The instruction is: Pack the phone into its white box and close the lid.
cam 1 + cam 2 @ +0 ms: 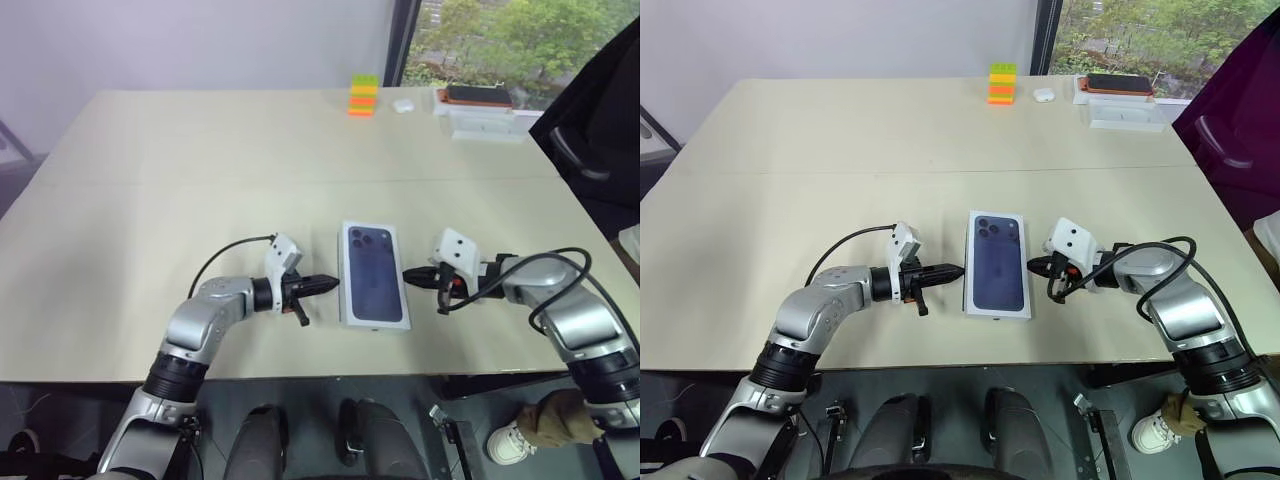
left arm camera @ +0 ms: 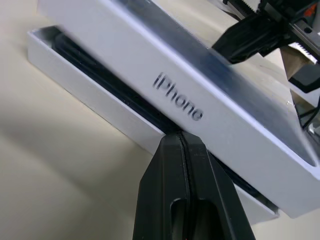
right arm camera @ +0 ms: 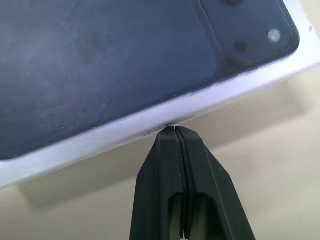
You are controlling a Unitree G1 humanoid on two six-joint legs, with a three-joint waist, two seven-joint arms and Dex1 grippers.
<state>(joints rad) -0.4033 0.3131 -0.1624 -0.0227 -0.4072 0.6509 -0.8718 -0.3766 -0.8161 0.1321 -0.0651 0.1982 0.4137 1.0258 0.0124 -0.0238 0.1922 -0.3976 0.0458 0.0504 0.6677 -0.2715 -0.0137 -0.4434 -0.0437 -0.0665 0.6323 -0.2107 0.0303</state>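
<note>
We have the table [image 1: 150,200] before us, a broad pale surface, and everything that matters sits between our two hands near its front edge. The lid [image 1: 374,272], printed face up with its dark blue phone picture, lies between the grippers over the white box [image 2: 95,97]. In the left wrist view it is not yet seated: it rides tilted above the tray, a dark gap open along the side nearest our left gripper [image 1: 326,284], and through that gap we see a dark edge that we take to be the phone [image 2: 107,82], already lying inside.

Our left gripper has its fingers pressed together, holding nothing, its tip right at the seam where the lid's lettered side wall overhangs the tray rim. Our right gripper [image 1: 412,275] is likewise closed and empty, its tip touching or just short of the lid's white edge on the opposite long side.

We judge the lid to be light, stiff cardboard with a smooth, rather slippery finish; it should slide under a sideways push, and the whole box is light enough to skate across the table. A snug lid tends to settle slowly and can jam if one side goes first. We would not pinch it but press down on the top face near both long edges together, keeping the box braced between the tips.
</note>
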